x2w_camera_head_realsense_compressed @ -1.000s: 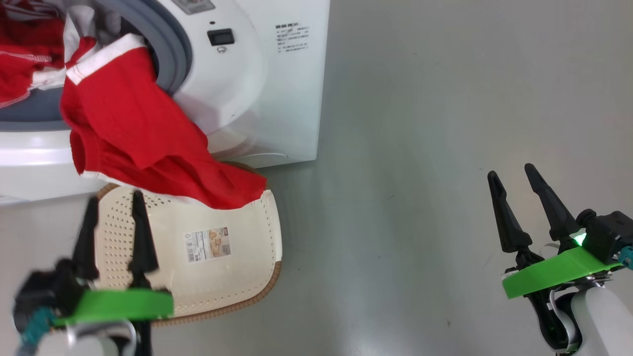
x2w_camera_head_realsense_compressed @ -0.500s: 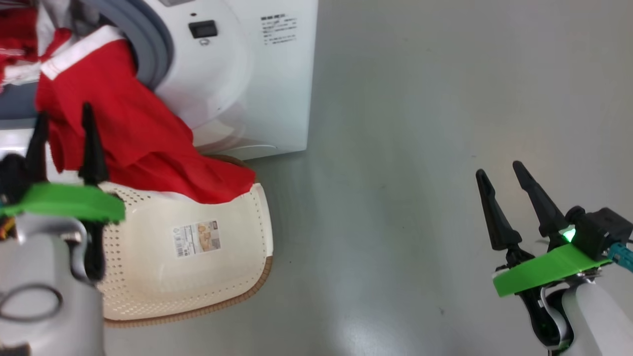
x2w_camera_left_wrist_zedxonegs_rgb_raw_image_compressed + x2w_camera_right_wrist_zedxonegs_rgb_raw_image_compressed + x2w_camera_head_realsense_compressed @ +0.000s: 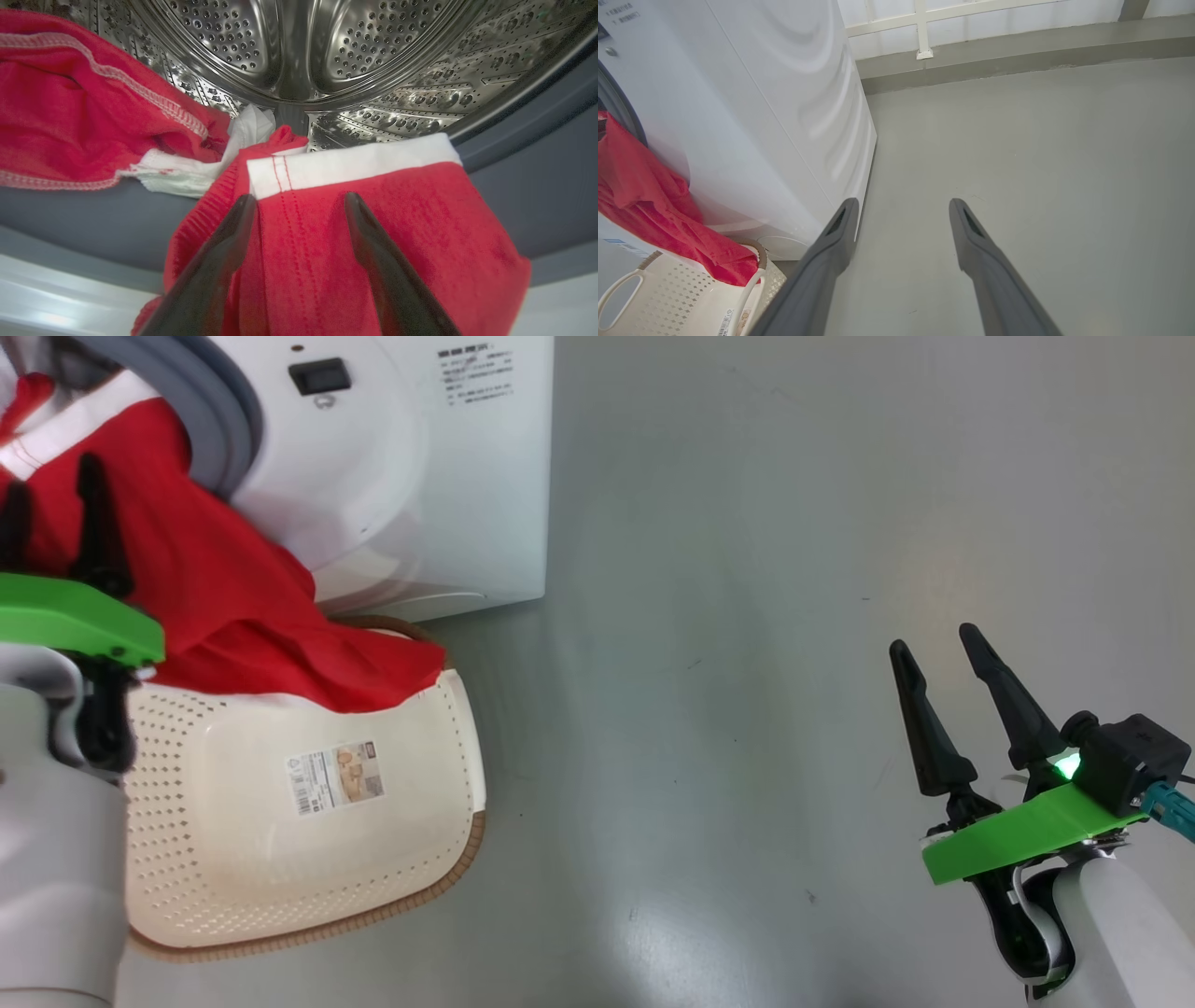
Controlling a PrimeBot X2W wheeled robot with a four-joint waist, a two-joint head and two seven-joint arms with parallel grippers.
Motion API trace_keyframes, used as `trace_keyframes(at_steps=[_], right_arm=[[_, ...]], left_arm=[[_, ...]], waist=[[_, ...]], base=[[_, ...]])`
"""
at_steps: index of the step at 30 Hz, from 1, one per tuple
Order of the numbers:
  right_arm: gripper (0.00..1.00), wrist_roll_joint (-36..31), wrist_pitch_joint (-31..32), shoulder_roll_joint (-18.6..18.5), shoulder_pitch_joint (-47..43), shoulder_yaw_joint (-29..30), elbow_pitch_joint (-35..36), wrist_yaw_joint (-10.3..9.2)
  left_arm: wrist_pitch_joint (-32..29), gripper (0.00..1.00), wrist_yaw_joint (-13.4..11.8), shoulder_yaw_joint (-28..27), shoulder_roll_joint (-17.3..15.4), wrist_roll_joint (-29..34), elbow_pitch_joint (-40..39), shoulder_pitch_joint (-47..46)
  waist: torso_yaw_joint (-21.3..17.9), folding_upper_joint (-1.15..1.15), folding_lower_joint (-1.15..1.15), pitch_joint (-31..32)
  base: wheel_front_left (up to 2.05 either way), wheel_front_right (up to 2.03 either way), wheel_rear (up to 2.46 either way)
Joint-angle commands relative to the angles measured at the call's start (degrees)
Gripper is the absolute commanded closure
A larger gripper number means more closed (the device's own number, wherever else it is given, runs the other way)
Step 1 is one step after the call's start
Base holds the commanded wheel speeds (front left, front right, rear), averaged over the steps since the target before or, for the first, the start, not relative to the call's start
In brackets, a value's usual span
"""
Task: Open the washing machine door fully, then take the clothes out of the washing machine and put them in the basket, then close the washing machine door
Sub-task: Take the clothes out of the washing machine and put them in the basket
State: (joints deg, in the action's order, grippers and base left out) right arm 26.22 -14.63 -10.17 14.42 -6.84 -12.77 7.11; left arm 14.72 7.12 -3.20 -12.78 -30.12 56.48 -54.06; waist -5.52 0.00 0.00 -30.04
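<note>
The white washing machine (image 3: 439, 476) stands at the upper left with its grey rubber ring (image 3: 201, 406) exposed; the washing machine door is out of view. Red clothes with white trim (image 3: 224, 588) hang from the opening down into the cream basket (image 3: 233, 868) on the floor below. My left gripper (image 3: 51, 476) is open at the drum mouth. In the left wrist view its fingers (image 3: 300, 198) straddle the draped red garment (image 3: 420, 224) just below its white band. Another red garment (image 3: 70, 116) lies inside the steel drum (image 3: 299, 46). My right gripper (image 3: 932, 639) hangs open over bare floor.
Grey floor (image 3: 747, 616) stretches to the right of the machine. In the right wrist view my right gripper (image 3: 903, 203) points past the machine's side panel (image 3: 761, 116) toward a wall base with a white frame (image 3: 924, 28). The basket's handle (image 3: 621, 289) shows at lower left.
My left gripper moved from over the basket to the red garment at the drum opening. The head camera shifted, sliding the scene left. The right gripper stayed open and nearly still.
</note>
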Motion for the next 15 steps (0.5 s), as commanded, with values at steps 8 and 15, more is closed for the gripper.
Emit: trace_keyframes(at_steps=[8,15], right_arm=[[0.00,-0.16,-0.37,-0.23,0.87,-1.72,1.34,0.37],[0.00,-0.13,-0.37,-0.17,1.09,-1.65,1.38,0.37]], left_arm=[[-1.11,0.00,0.35,4.38,-6.06,-9.16,3.01,-2.76],[-0.70,0.12,0.36,9.82,-6.92,-12.48,4.43,-3.63]], waist=[[-0.89,0.00,0.00,-0.69],[-1.17,0.00,0.00,-0.78]], base=[[0.00,0.00,0.00],[0.00,0.00,0.00]])
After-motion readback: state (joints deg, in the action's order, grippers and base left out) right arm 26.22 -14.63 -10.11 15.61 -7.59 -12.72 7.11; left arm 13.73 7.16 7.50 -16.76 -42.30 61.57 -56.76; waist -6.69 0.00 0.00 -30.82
